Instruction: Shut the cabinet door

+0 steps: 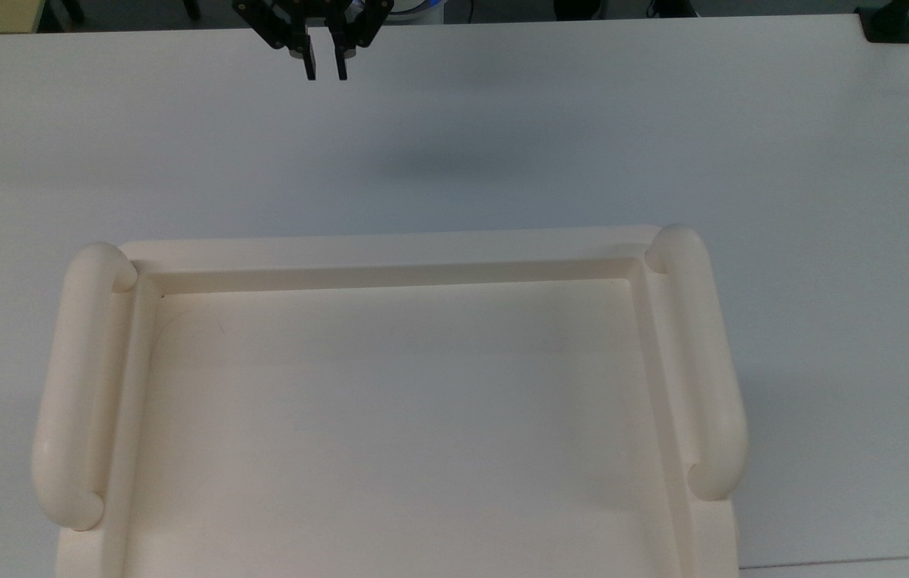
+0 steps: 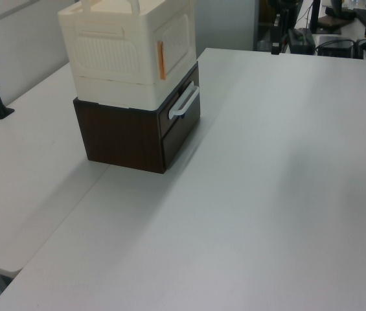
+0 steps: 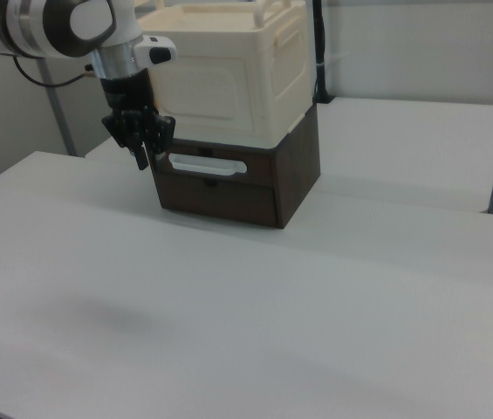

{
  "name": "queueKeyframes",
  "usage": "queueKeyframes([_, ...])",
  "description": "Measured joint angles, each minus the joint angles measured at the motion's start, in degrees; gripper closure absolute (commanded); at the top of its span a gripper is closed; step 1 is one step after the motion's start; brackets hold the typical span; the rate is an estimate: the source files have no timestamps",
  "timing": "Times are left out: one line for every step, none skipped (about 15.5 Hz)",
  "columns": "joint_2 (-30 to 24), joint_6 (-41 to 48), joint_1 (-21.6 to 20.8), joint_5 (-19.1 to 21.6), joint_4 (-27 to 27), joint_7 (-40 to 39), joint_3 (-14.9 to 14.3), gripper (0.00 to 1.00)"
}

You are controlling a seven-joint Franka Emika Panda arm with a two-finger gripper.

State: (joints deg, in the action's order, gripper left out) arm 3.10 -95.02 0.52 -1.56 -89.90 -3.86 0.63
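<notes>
The gripper (image 1: 324, 68) hung slightly parted, holding nothing, well short of the cabinet (image 2: 131, 52); its door (image 2: 174, 40) seemingly sat flush, so only retreat remained.

We see the cabinet (image 2: 127, 55), a big cream-white box. It sits on top of a dark brown box, on the white table. Its top (image 1: 390, 417) is a sunk-in tray. The cabinet door (image 2: 177, 40) lies flat against the front, shut, with an orange strip at one edge.
</notes>
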Motion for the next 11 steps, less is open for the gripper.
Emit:
queueKeyframes([0.0,0.0,0.0,-0.45,-0.1,0.89,0.11,0.0])
queueKeyframes([0.0,0.0,0.0,-0.87,-0.22,1.38,0.2,0.0])
queueKeyframes([0.0,0.0,0.0,-1.03,-0.32,1.75,0.22,0.0])
queueKeyframes([0.0,0.0,0.03,-1.12,-0.39,2.02,0.22,0.0])
queueKeyframes([0.0,0.0,0.08,-1.16,-0.4,2.14,0.22,0.0])
queueKeyframes([-0.01,0.0,0.18,-1.18,-0.4,2.2,0.22,0.0])
queueKeyframes([-0.04,0.0,0.26,-1.19,-0.4,2.22,0.22,0.0])
queueKeyframes([-0.08,0.0,0.31,-1.19,-0.4,2.23,0.22,0.0])
queueKeyframes([-0.13,0.0,0.35,-1.19,-0.4,2.26,0.22,0.0])
queueKeyframes([-0.17,0.0,0.39,-1.19,-0.4,2.28,0.22,0.0])
queueKeyframes([-0.2,0.0,0.42,-1.19,-0.4,2.29,0.22,0.0])
